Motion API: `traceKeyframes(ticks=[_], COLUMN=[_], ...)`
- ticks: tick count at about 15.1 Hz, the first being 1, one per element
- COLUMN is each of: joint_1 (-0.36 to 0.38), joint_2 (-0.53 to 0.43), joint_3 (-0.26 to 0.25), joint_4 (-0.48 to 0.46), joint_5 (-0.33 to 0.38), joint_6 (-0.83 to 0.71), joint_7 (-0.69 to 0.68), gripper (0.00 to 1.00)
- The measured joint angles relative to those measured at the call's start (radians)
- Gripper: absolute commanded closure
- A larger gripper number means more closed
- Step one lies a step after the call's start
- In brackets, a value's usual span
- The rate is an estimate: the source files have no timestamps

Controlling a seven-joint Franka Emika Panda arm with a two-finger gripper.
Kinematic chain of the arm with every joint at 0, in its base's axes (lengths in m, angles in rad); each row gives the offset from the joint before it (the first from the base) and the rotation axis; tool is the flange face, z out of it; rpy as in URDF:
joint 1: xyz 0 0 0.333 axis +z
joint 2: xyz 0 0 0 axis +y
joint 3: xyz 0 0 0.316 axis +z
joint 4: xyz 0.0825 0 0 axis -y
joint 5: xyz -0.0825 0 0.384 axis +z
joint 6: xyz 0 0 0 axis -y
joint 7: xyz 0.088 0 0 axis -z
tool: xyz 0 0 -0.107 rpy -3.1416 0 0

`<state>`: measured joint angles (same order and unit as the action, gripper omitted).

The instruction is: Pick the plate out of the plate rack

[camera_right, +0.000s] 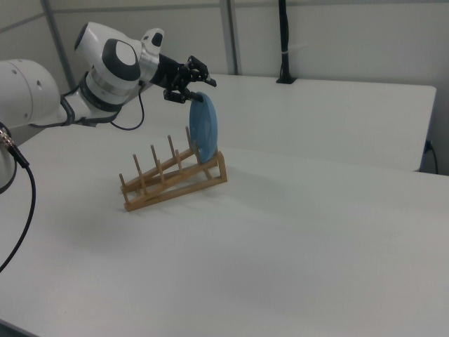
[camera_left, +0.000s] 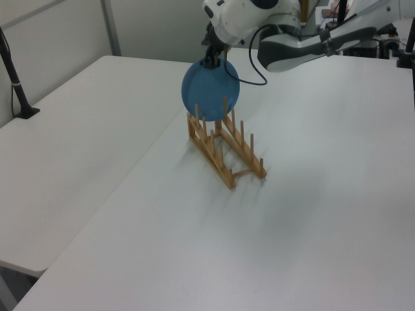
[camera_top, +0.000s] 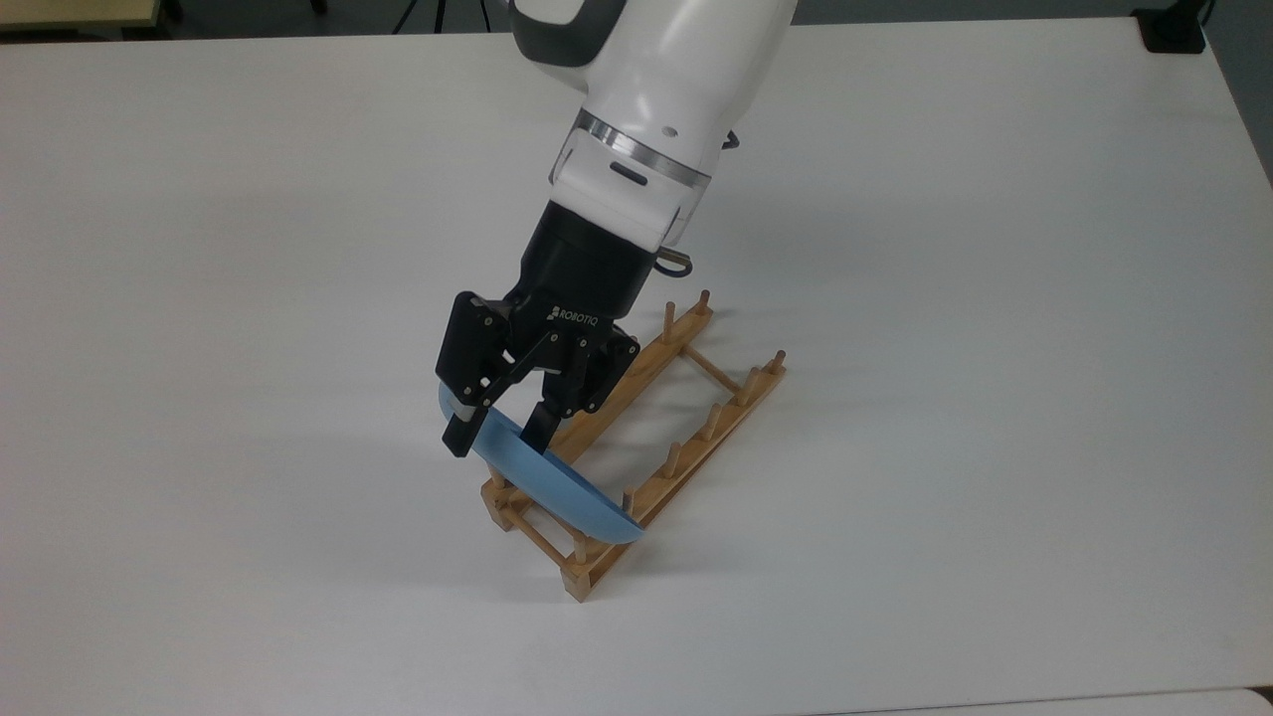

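Gripper [camera_top: 494, 431] straddling top edge of plate [camera_top: 557, 489], fingers either side, narrowed but unclear whether clamped. Plate upright in end slot of plate rack [camera_top: 686, 418] on white table [camera_top: 995, 298].

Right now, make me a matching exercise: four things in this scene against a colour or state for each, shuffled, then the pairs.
Things:
1. plate
2. plate rack
3. pincer
4. table

Descriptions:
A. white, flat, bearing the rack
B. black, fingers astride the plate's upper rim, not yet closed on it
C. light blue, standing on edge between the pegs at one end
D. light-brown wood, two rails with upright pegs

Pairs: 1-C, 2-D, 3-B, 4-A
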<state>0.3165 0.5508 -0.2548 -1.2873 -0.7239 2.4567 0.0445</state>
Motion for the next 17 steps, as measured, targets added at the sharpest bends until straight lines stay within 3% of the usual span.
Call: traceKeyframes(ticks=[6, 7, 17], joint_1=[0.000, 0.000, 0.002], joint_2=[0.009, 0.009, -0.029], joint_3=[-0.001, -0.001, -0.001], joint_4=[-0.010, -0.014, -0.023], joint_5=[-0.049, -0.062, -0.080], joint_6=[0.000, 0.000, 0.000], joint_7=[0.000, 0.000, -0.001], gripper=[0.80, 0.84, 0.87])
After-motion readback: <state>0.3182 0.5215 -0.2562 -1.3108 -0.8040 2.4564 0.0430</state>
